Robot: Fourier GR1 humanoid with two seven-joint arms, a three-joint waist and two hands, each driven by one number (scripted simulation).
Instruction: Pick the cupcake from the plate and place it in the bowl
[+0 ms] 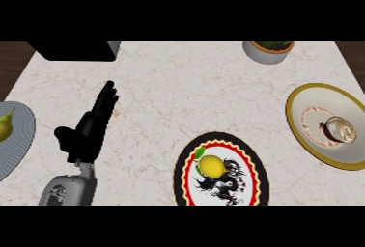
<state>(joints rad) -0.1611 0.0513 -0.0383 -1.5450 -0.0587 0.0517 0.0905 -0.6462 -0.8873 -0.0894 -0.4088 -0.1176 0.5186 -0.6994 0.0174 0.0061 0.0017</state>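
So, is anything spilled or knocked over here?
Nothing stands out. The cupcake sits on its gold-rimmed plate, the lemon on the patterned dish, the pear on the grey plate. The left hand rests open.

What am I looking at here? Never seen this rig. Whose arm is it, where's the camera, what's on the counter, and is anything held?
It is a humanoid robot at a kitchen counter. The one picture looks steeply down from its head. At the left, the grey forearm ends in the black left hand, which is open with its fingers up, resting and holding nothing. The right hand is out of view.

A cupcake sits in a gold-rimmed dish at the right. A lemon lies on a patterned dish in the middle, and a pear on a grey plate at the left edge. At the back stand a plant pot and a black box.
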